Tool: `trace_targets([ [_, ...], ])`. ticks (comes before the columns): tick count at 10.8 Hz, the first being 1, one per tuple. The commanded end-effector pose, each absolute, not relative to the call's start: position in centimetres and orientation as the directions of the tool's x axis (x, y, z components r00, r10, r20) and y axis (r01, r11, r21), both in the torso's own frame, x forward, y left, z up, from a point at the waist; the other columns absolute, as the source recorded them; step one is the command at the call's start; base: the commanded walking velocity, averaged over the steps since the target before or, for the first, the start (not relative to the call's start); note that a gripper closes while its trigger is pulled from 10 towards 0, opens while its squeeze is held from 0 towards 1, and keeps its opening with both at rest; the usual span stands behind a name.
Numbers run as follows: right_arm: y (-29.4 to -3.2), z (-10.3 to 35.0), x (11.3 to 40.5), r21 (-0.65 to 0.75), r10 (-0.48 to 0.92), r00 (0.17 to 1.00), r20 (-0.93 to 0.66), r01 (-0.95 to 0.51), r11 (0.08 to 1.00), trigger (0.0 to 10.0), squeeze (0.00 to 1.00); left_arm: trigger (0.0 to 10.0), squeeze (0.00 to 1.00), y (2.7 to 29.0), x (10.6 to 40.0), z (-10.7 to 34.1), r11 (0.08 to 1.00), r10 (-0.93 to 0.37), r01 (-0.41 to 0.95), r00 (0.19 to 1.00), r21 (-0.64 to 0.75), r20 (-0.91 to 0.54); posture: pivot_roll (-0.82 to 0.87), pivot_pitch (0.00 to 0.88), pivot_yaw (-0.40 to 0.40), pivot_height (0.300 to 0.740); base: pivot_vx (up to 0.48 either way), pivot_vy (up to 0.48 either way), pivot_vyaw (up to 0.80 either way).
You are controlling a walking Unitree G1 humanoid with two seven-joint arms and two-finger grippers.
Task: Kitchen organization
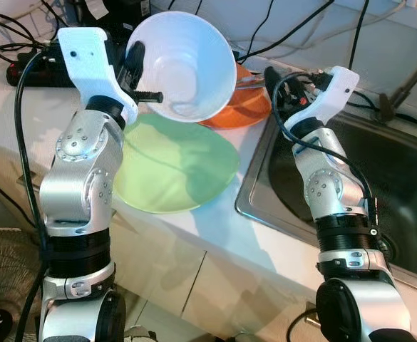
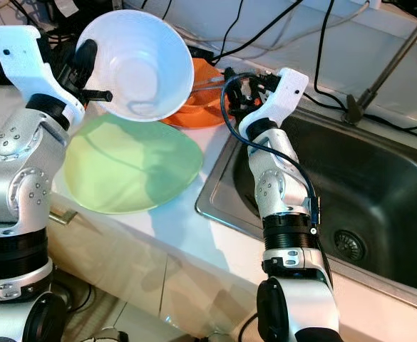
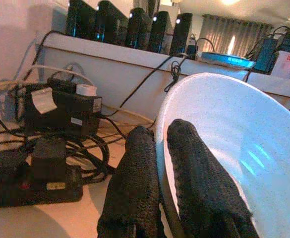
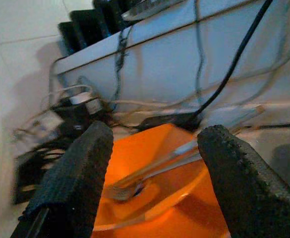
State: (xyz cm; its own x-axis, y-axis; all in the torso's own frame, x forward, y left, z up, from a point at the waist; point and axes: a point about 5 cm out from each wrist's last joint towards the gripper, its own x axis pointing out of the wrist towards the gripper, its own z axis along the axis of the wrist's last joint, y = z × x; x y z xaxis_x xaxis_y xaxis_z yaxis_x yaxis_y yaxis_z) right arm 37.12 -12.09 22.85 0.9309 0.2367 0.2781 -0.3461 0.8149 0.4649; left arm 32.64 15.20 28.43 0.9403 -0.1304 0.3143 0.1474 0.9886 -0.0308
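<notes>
White countertop [image 1: 215,235] runs beside a stainless steel sink [image 2: 379,192], with black cables and a power strip [image 3: 26,183] trailing along the back wall.

Lifted clear of the counter, a white round plastic bowl [image 1: 183,68] is tilted so that its open side faces the camera. The left gripper [image 3: 159,163] pinches its rim, one black finger inside the bowl and the other outside, pressed together on the wall of the bowl. Directly below the bowl lies a flat pale green round plate [image 1: 172,167], resting on the counter near its front edge.

Just behind the green plate, partly hidden by the raised bowl, sits an orange plastic bowl [image 4: 149,183] on the counter next to the sink's rim. Metal cutlery [image 4: 154,171] lies inside it, with the handles leaning out over the edge toward the sink side.

The right gripper [image 4: 154,148] hovers near the orange bowl, above the corner where counter meets sink, its two fingers spread wide apart and holding nothing. The right arm reaches up over the sink's basin.
</notes>
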Motion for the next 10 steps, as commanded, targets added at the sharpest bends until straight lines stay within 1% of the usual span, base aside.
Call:
trace_targets([
  [1,-12.5,23.5,36.9,0.481,0.243,0.920,0.307,-0.370,0.795,10.0,0.00,10.0,0.00,14.3,32.6,29.3,0.985,-0.156,0.171,0.922,-0.010,0.355,0.05,0.028,-0.148,0.740,0.000,0.000,0.00],
  [2,-11.6,24.0,36.4,0.481,0.322,0.891,0.321,-0.446,0.755,10.0,0.00,10.0,0.00,14.0,32.7,29.5,0.985,-0.159,0.170,0.918,0.003,0.364,0.05,0.025,-0.147,0.740,0.000,0.000,0.00],
  [3,-11.2,24.1,36.1,0.476,0.354,0.878,0.323,-0.474,0.740,10.0,0.00,10.0,0.00,13.7,32.8,29.6,0.985,-0.164,0.173,0.915,0.007,0.369,0.05,0.025,-0.147,0.740,0.000,0.000,0.00],
  [7,-10.4,24.0,35.5,0.475,0.414,0.856,0.309,-0.516,0.713,10.0,0.00,10.0,0.00,13.4,33.1,29.8,0.984,-0.171,0.180,0.906,0.014,0.388,0.04,0.041,-0.147,0.740,0.000,0.000,0.00],
  [10,-10.2,23.8,35.4,0.480,0.426,0.856,0.293,-0.517,0.709,10.0,0.00,10.0,0.00,13.0,33.2,29.8,0.980,-0.190,0.199,0.899,0.020,0.394,0.04,0.047,-0.146,0.740,0.000,0.000,0.00],
])
